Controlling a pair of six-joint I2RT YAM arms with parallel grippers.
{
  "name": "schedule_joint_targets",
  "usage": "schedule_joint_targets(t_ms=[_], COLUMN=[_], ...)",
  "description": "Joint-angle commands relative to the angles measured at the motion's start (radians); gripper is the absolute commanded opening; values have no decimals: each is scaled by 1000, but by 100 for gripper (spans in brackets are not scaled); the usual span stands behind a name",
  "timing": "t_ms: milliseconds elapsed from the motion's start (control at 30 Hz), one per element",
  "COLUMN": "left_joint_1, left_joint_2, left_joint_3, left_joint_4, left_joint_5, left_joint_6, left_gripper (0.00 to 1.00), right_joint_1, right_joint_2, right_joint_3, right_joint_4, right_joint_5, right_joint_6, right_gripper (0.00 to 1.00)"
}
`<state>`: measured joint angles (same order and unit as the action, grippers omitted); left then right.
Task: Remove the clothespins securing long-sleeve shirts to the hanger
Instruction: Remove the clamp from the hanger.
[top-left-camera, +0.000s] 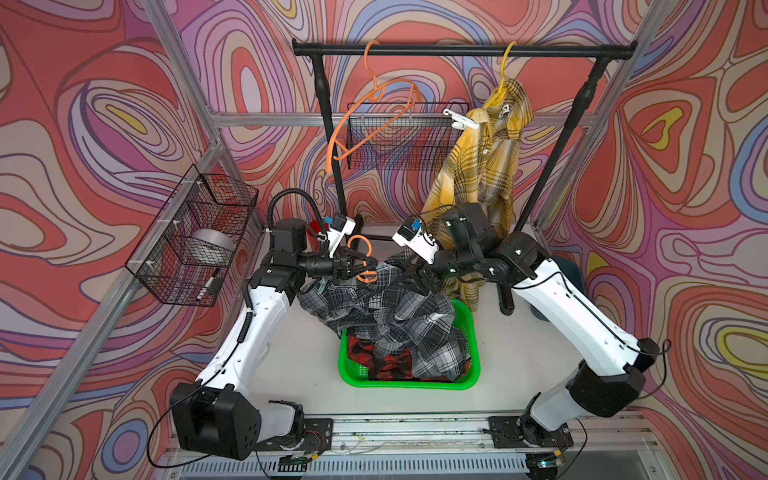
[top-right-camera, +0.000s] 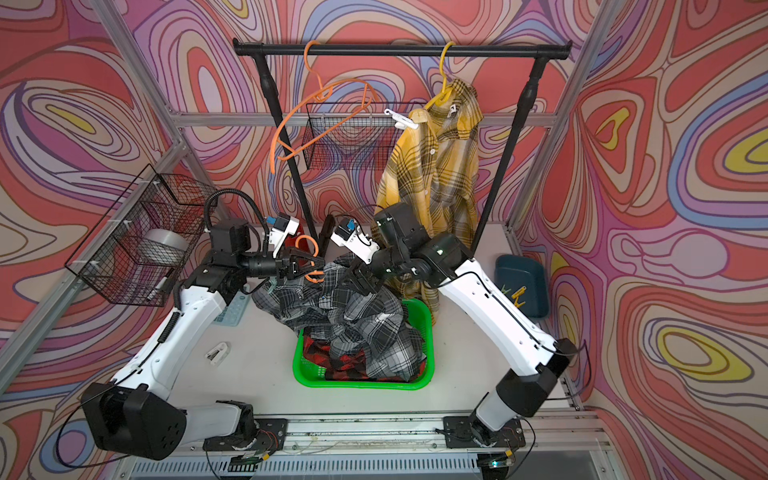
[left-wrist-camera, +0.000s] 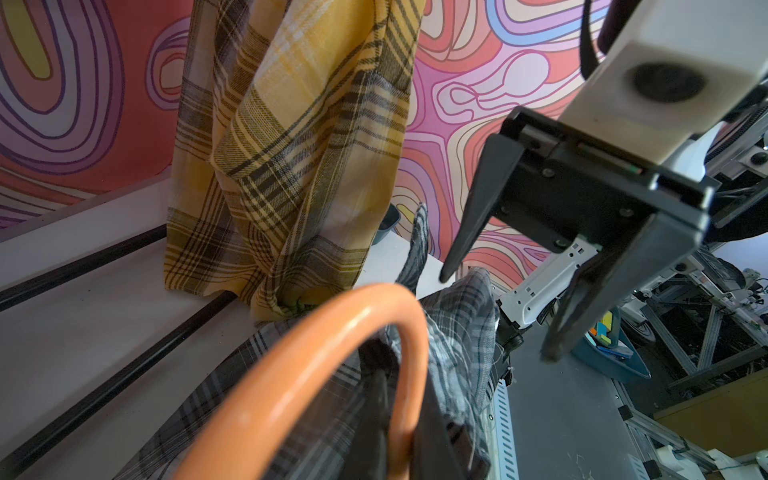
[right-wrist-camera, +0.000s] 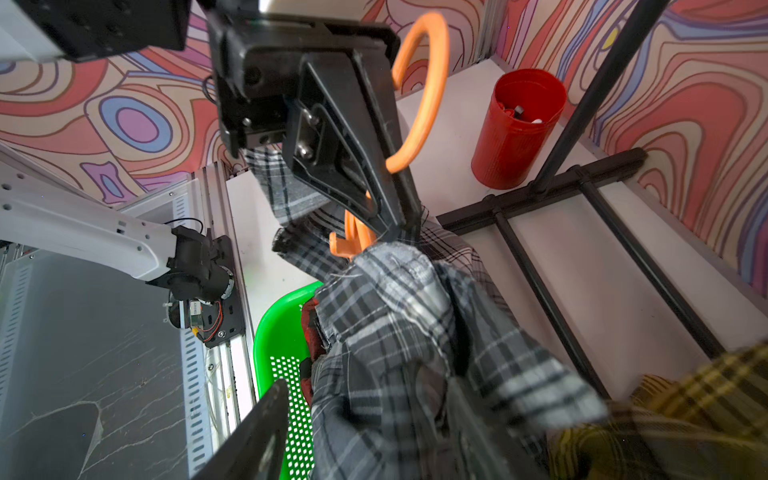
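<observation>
My left gripper (top-left-camera: 372, 266) (left-wrist-camera: 399, 436) is shut on the orange hanger (left-wrist-camera: 291, 374) (right-wrist-camera: 424, 95) that carries the grey plaid shirt (top-left-camera: 395, 316) (top-right-camera: 353, 316). That shirt droops into the green basket (top-left-camera: 469, 332) onto a red-and-black shirt (top-left-camera: 365, 353). My right gripper (top-left-camera: 419, 282) (right-wrist-camera: 370, 399) (left-wrist-camera: 498, 313) stands open, its jaws straddling the grey shirt's shoulder fabric. The yellow plaid shirt (top-left-camera: 478, 174) hangs on a yellow hanger (top-left-camera: 505, 79) with a white clothespin (top-left-camera: 459, 118) (top-right-camera: 401, 118) on its shoulder. Another white clothespin (top-right-camera: 218, 352) lies on the table.
The black rail (top-left-camera: 457, 52) also holds a bare orange hanger (top-left-camera: 374, 120). Its base bars (right-wrist-camera: 540, 195) cross the table beside a red cup (right-wrist-camera: 515, 129). Wire baskets hang at the left (top-left-camera: 195, 237) and back (top-left-camera: 407, 137). A blue tray (top-right-camera: 532, 270) holds yellow clothespins (top-right-camera: 517, 293).
</observation>
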<state>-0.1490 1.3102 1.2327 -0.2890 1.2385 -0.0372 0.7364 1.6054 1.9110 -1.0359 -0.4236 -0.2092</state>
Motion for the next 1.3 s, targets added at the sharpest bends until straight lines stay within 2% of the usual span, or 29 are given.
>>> schedule_joint_targets(t_ms=[0, 67, 233, 300, 367, 467, 567, 733, 933, 1133, 1267], left_joint_1=[5, 5, 5, 5, 5, 7, 13, 62, 166, 244, 277], left_joint_2=[7, 9, 1, -7, -16, -30, -62, -142, -190, -172, -151], left_joint_3=[36, 39, 36, 34, 29, 41, 43, -24, -138, -158, -163], left_joint_4=[13, 17, 155, 190, 216, 176, 126, 277, 515, 516, 591], left_joint_5=[23, 15, 27, 24, 16, -8, -57, -33, 25, 4, 11], left_joint_6=[8, -10, -108, -132, -152, -133, -97, -182, -304, -204, -217], left_gripper=[0, 0, 0, 0, 8, 38, 60, 79, 89, 92, 93], right_joint_1=[8, 9, 9, 9, 8, -3, -33, -143, -233, -289, -308], right_joint_2=[14, 19, 14, 12, 10, -2, -22, -66, -96, -101, -105], right_joint_3=[11, -12, -74, -87, -101, -126, -145, -224, -294, -304, -308], right_joint_4=[-12, 1, 41, 49, 59, 82, 102, 154, 207, 192, 171], right_joint_5=[-34, -34, -18, -6, 14, 39, 13, -88, -226, -328, -349], right_joint_6=[-26, -24, -18, -19, -19, -20, -14, -1, 5, -20, -37], right_gripper=[59, 53, 19, 8, 0, 0, 0, 0, 0, 0, 0])
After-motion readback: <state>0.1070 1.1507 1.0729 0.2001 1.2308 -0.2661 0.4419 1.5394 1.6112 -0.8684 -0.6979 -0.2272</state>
